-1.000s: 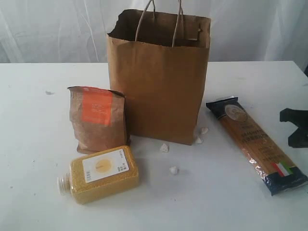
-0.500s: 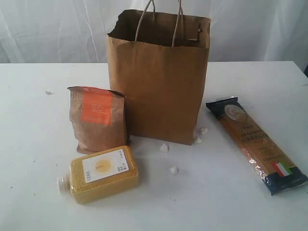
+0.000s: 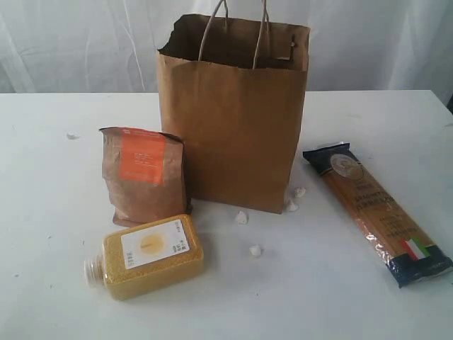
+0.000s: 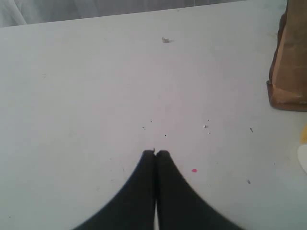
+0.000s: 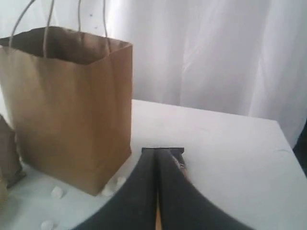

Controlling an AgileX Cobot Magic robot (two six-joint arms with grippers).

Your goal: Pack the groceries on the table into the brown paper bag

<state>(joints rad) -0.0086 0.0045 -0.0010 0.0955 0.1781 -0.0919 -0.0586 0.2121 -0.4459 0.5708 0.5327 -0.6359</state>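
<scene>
The left gripper (image 4: 156, 154) has its black jaws pressed together on nothing, over the flat white tabletop (image 4: 96, 86). The right gripper (image 5: 156, 152) is likewise closed and empty, above the dark end of the long spaghetti packet (image 5: 178, 159).

In the exterior view the tall brown kraft paper bag (image 3: 233, 120) stands upright at centre, mouth up, probably for loading from above. The packet lies flat at right, its long axis running from the bag toward the lower right. The yellow grain bottle (image 3: 148, 256) lies on its side, cap pointing lower left. The brown pouch with orange label (image 3: 144, 177) stands just beside the bag.

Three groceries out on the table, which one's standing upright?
The brown pouch with orange label, beside the paper bag. The yellow grain bottle and spaghetti packet both lie flat.
</scene>
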